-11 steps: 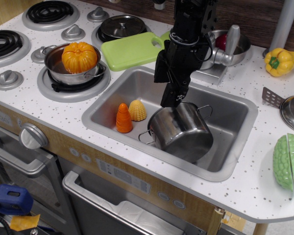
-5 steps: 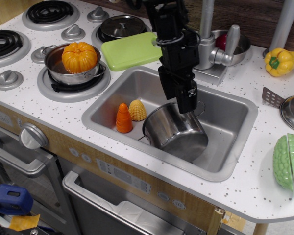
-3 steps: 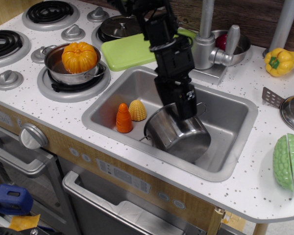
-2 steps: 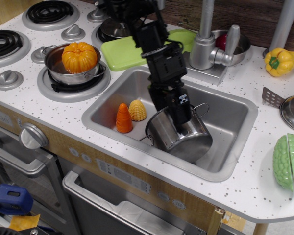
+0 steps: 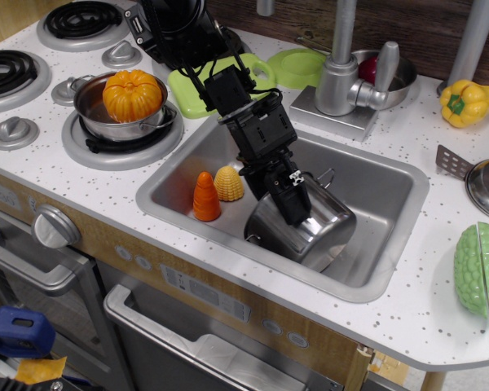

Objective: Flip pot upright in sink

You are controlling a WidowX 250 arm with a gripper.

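A rectangular brushed-steel sink (image 5: 391, 191) with rounded corners sits in the white speckled countertop (image 5: 407, 309). Inside it, toward six o'clock of the basin floor, lies the shiny cylindrical stainless-steel pot (image 5: 310, 232), tilted with its mouth turned toward ten o'clock. One thin wire loop handle shows at the twelve o'clock edge of the pot and another at its eight o'clock edge.

The black gripper (image 5: 292, 204) reaches in from eleven o'clock, its arm slanting down over the sink's far-left corner. Its fingers are clamped on the pot's rim at the ten o'clock side, one finger lying across the outer wall.

At nine o'clock from the pot, an orange ribbed cone-shaped toy carrot (image 5: 206, 197) and a yellow toy corn piece (image 5: 228, 183) stand side by side on the basin floor, clear of the pot.

On the stove burner at ten o'clock of the sink, a shallower steel pan holds an orange pumpkin (image 5: 132, 94). A light-green cutting board (image 5: 197, 80) lies at eleven o'clock, partly behind the arm.
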